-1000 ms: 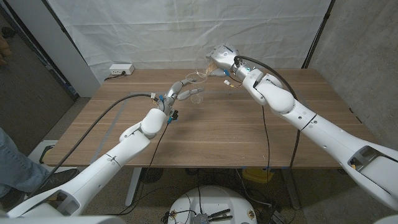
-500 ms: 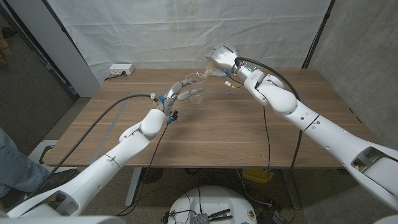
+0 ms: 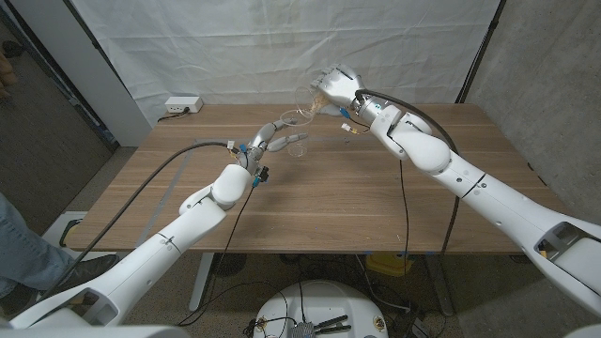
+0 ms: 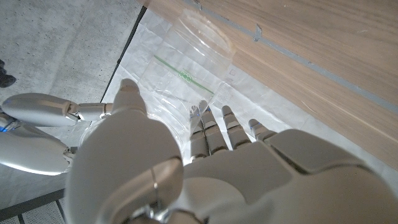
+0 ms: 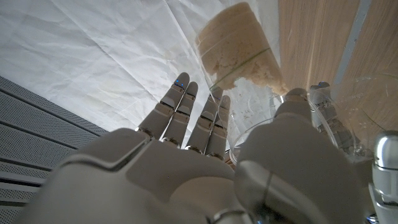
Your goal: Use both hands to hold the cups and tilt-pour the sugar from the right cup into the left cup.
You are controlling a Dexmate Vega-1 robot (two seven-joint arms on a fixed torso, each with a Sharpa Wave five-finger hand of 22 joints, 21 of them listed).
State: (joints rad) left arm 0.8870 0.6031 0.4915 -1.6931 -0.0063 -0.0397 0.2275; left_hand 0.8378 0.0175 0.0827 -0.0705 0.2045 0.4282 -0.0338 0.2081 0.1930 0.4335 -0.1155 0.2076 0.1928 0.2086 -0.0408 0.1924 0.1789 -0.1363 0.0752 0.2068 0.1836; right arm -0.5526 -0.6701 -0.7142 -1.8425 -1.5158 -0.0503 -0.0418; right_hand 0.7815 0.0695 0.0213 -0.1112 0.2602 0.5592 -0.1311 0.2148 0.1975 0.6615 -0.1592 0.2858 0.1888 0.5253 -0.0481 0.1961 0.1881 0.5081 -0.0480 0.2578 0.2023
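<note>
Head camera looks down; wrist cameras sit close behind each cup.

The right hand [image 3: 336, 87] is gripping a clear cup [image 3: 310, 99] raised above the wooden table [image 3: 376, 197] and tilting it, mouth leaning down toward the robot's left, with brownish sugar [image 3: 317, 99] showing inside. Just below it, the left hand [image 3: 272, 138] is holding a second clear cup [image 3: 297, 145] upright near the table's far middle. A white power strip [image 3: 182, 105] is lying at the far left corner, a white cloth backdrop [image 3: 282, 47] is hanging behind, and a person's leg in jeans [image 3: 23, 246] is showing at the left edge
</note>
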